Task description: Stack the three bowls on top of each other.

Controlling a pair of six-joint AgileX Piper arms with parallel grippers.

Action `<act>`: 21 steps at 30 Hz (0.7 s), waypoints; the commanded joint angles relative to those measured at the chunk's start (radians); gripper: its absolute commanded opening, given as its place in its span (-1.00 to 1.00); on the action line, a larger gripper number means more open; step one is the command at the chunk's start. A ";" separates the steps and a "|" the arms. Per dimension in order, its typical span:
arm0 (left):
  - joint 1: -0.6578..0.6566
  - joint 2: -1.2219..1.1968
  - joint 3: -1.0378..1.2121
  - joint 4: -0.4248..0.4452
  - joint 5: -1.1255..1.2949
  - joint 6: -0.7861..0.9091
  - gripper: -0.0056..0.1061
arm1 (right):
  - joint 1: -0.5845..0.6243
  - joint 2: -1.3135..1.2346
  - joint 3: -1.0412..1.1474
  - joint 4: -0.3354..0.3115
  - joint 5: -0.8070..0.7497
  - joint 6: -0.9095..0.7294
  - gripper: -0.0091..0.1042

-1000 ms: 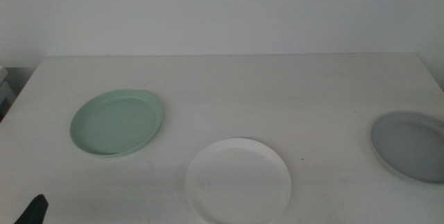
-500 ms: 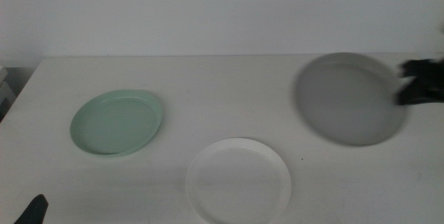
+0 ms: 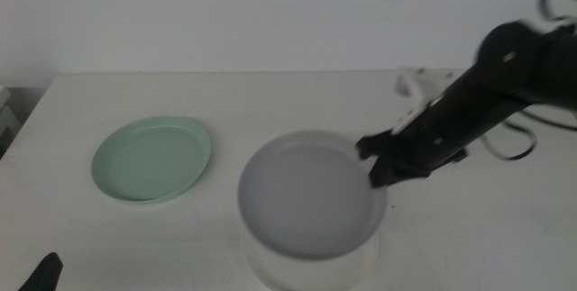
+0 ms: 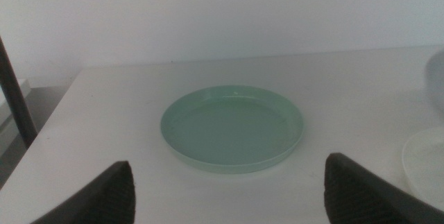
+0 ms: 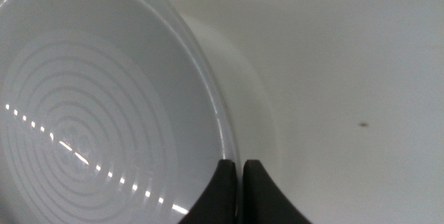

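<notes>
1. Counter (image 3: pixel 270 102): white, flat top against a pale wall; it carries the bowls.
2. Grey bowl (image 3: pixel 306 192): held in the air above the white bowl, covering most of it in the middle view. It looks slightly blurred. In the right wrist view its inside shows concentric rings and a line of light glints, with its rim pinched between the two jaws.
3. White bowl (image 3: pixel 311 273): resting on the counter at the near middle, directly beneath the grey bowl. Only its near edge shows under the grey one in the middle view. The right wrist view shows part of its rim just beyond the grey bowl's rim; the left wrist view catches a sliver of it at the picture's edge.
4. Green bowl (image 3: pixel 151 159): pale mint, upright on the counter at the left, apart from the other two bowls. The left wrist view shows it whole, centred ahead of the left jaws.
5. Right end effector (image 3: pixel 377 160): reaches in from the right on a dark arm. Its jaws are clamped on the grey bowl's rim at the bowl's right side, almost together with only the thin rim between them.
6. Left end effector (image 4: pixel 229 200): waits low at the near left corner of the counter, short of the green bowl. Its jaws stand wide apart and hold nothing.
</notes>
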 commanded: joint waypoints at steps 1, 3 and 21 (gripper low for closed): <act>0.000 -0.013 -0.005 -0.007 -0.081 -0.009 0.98 | 0.025 -0.006 -0.029 0.009 -0.050 0.005 -0.86; 0.000 -0.013 -0.005 -0.007 -0.081 -0.009 0.98 | 0.035 0.024 -0.029 0.008 -0.054 0.003 -0.86; 0.000 -0.013 -0.005 -0.007 -0.081 -0.009 0.98 | 0.035 0.083 -0.029 0.001 -0.047 0.002 -0.19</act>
